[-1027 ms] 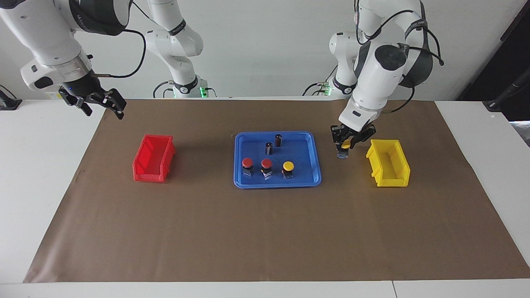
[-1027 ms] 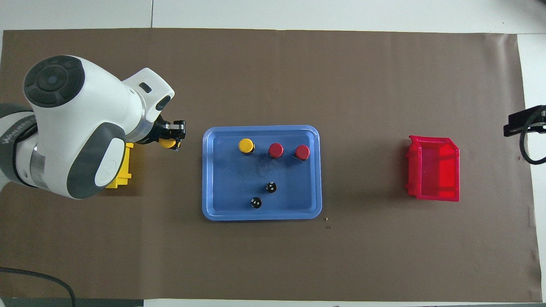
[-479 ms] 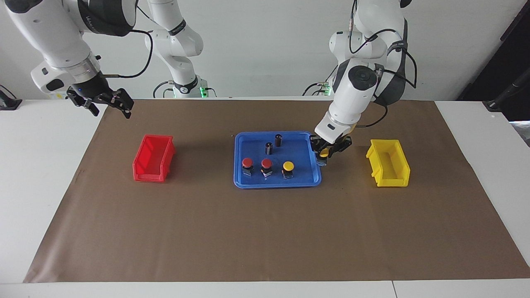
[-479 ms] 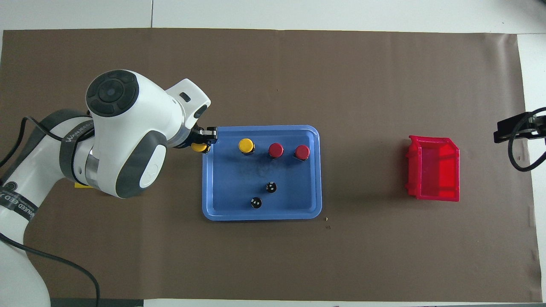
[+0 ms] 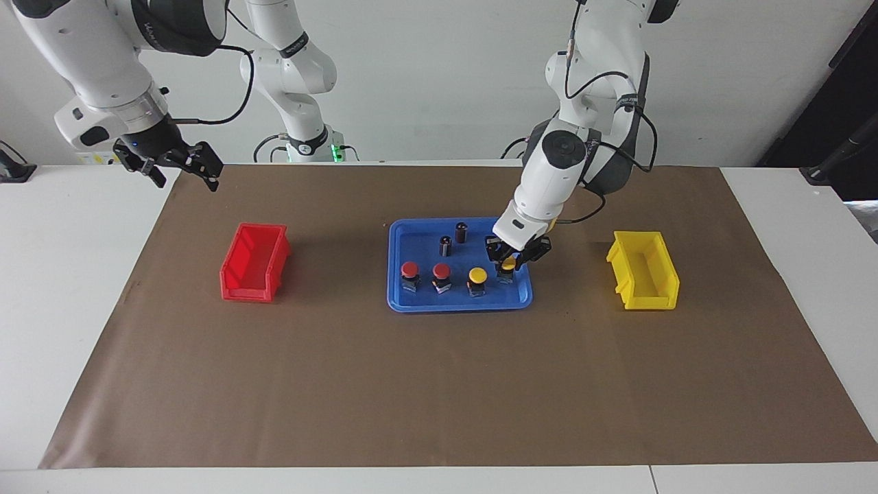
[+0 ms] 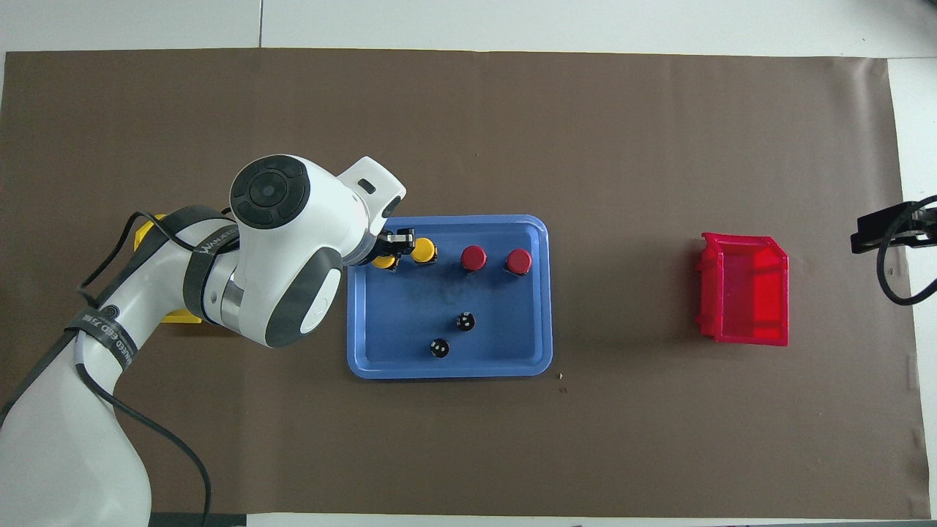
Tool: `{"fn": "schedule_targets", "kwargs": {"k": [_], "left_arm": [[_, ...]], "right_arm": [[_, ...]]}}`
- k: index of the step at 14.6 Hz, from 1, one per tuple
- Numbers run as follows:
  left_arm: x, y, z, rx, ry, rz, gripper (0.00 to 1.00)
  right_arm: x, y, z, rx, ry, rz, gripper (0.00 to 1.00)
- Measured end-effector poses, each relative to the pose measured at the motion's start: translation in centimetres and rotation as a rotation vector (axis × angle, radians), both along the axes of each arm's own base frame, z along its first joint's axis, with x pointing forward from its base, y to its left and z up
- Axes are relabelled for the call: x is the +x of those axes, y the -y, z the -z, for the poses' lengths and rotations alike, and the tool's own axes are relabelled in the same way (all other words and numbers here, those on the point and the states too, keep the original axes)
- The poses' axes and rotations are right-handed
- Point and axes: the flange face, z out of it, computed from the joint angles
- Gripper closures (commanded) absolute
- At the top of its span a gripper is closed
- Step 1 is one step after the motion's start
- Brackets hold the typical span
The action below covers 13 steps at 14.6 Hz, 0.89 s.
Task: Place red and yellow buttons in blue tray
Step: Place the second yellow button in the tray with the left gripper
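Scene: a table under brown paper (image 5: 439, 384); two robot arms; a blue tray (image 5: 458, 303) at the middle; a red bin (image 5: 252, 262) toward the right arm's end; a yellow bin (image 5: 643, 269) toward the left arm's end

Left gripper: the left gripper (image 5: 508, 261) is clenched on a yellow button (image 5: 508, 265); it hangs low over the tray's corner toward the left arm's end; whether the button's base touches the tray floor cannot be told

What changed: a second ago this gripper held the same button over bare paper between tray and yellow bin; half a second ago it was at the tray's rim; now it is inside the rim, at the end of the row

Buttons in tray: two red buttons (image 5: 409, 269) (image 5: 442, 272) and a second yellow button (image 5: 477, 276) stand in a line along the tray's edge farther from the robots; the carried button is just beside that yellow one

Other items: two dark capless cylinders (image 5: 461, 231) stand in the tray, nearer the robots

Right gripper: the right gripper (image 5: 177, 167) is released, jaws apart, empty; it waits raised above the table's edge at the right arm's end

Meaning for task: this looks like the last of four buttons; likely only lowering and letting go are left
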Motion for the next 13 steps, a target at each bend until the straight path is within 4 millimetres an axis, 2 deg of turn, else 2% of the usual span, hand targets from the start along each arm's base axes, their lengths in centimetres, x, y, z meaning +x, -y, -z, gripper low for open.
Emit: {"fn": "schedule_targets", "kwargs": {"k": [4, 7, 8, 10, 11, 12, 13], "left_arm": [[0.4, 0.0, 1.7, -0.001, -0.008, -0.013, 0.99], [0.6, -0.1, 2.0, 0.001, -0.011, -0.018, 0.97], [0.6, -0.2, 2.0, 0.001, -0.011, -0.019, 0.92], [0.6, -0.2, 2.0, 0.001, -0.011, -0.021, 0.68], [0.6, -0.2, 2.0, 0.001, -0.011, -0.022, 0.60], [0.6, -0.2, 2.0, 0.001, -0.011, -0.023, 0.54], [0.6, -0.2, 2.0, 0.000, -0.010, -0.023, 0.53]], "right_arm": [[0.0, 0.0, 0.0, 0.000, -0.001, -0.001, 0.00], [0.0, -0.1, 0.1, 0.000, -0.002, -0.003, 0.00], [0.0, -0.1, 0.1, 0.000, -0.002, -0.003, 0.00], [0.0, -0.1, 0.1, 0.000, -0.002, -0.003, 0.00], [0.0, -0.1, 0.1, 0.000, -0.002, -0.003, 0.00], [0.0, -0.1, 0.1, 0.000, -0.002, -0.003, 0.00], [0.0, -0.1, 0.1, 0.000, -0.002, -0.003, 0.00]]}}
